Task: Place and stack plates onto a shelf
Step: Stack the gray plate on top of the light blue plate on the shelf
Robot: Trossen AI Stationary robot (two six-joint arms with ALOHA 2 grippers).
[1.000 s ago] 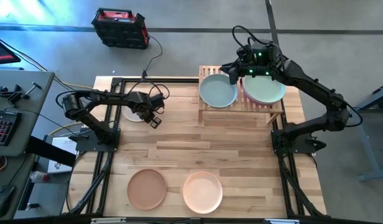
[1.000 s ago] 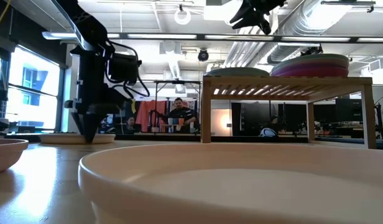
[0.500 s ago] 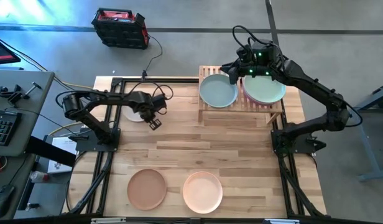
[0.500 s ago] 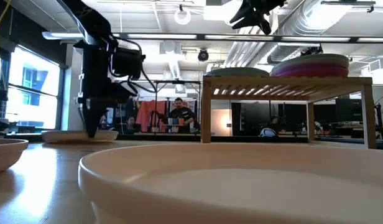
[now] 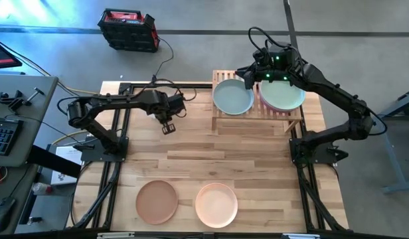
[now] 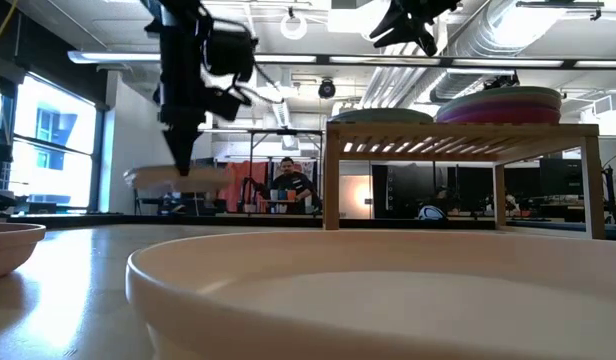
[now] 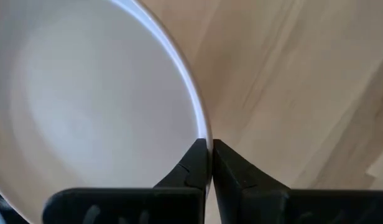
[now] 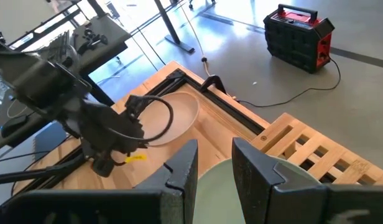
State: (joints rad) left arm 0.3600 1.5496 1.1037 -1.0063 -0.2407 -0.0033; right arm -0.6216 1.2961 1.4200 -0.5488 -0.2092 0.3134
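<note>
Left side of the worktop (image 5: 211, 162): the left claw (image 7: 209, 163) is shut tight on the rim of a cream plate (image 7: 86, 112), pinching the edge between its two fingers. In the low view the plate (image 6: 173, 177) hangs clear of the worktop, roughly level, below the claw (image 6: 180, 150). An edge grip suits a shallow plate, since there is nothing else to take hold of. From above the plate is mostly hidden under the arm.

Near edge, centre: a tan plate (image 5: 157, 202) and a beige plate (image 5: 216, 204) lie side by side, untouched.

Right side, far edge: the shelf (image 5: 221, 118) carries a sage plate (image 5: 233, 97) on its left half and a stack topped by a green plate (image 5: 282, 95) on its right half. The right claw (image 5: 251, 74) hovers above the shelf's far edge with its fingers parted and nothing between them, apparently waiting clear of the landing spot.

The held plate is well apart from the shelf, to its left.
</note>
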